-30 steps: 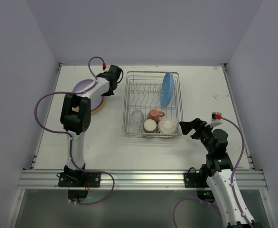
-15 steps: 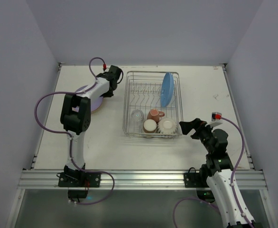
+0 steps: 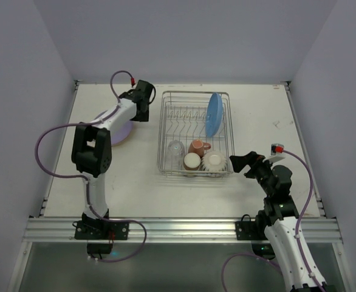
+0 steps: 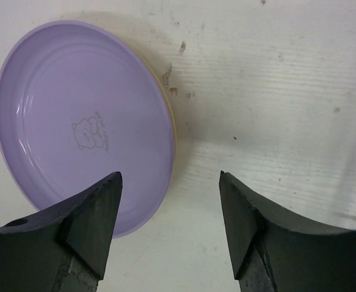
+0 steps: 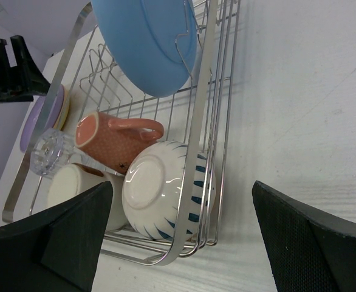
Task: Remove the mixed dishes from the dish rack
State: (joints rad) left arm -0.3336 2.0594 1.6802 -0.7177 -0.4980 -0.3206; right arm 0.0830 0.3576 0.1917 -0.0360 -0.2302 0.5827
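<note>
While the left gripper (image 4: 169, 181) hangs spread, empty, just above one round purple plate (image 4: 75, 121) stacked on one yellow-orange plate (image 4: 172, 131), the right gripper (image 5: 181, 190) gapes wide beside the silver wire dish rack (image 3: 164, 137). Rack holds: one blue plate (image 3: 213, 114), two reddish-brown cups (image 3: 197, 146), one glass tumbler (image 3: 175, 148), one cream bowl (image 3: 214, 160).

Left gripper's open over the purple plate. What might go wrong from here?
1. The left gripper hangs over the rim of the purple plate; a sideways move may nudge it off the yellow plate beneath.
2. The bowl, cups and tumbler crowd the near end of the dish rack; the right gripper may knock neighbours reaching in.
</note>
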